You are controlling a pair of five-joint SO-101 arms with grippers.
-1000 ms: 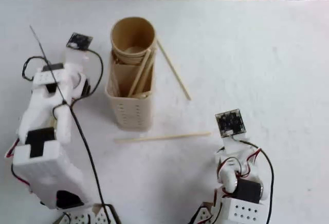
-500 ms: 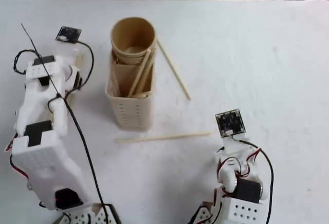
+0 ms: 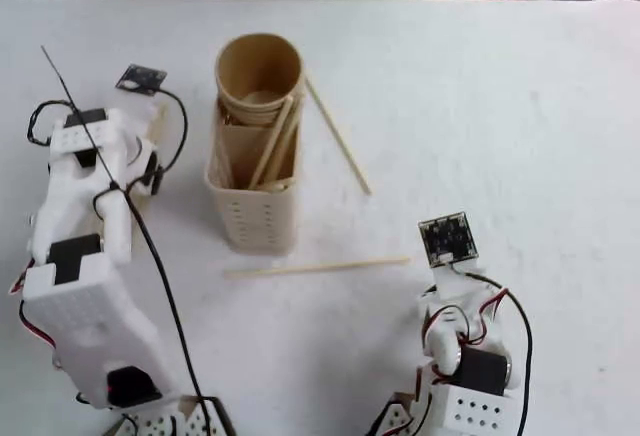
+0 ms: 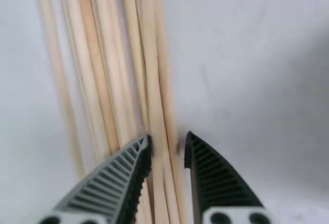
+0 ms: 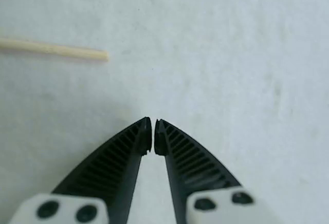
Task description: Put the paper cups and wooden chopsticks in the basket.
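Since left gripper [image 4: 167, 142] drew away from basket [image 3: 258, 221], jaws astride chopsticks [image 4: 128, 54] — parted

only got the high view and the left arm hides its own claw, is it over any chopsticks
Observer: Yes. In the left wrist view the left claw is slightly open over a bundle of wooden chopsticks, with a couple of sticks showing in its gap.
Operator: and the right claw, holding anything
Observer: No. The right claw is shut on nothing above the bare table; the end of a single chopstick lies close by.
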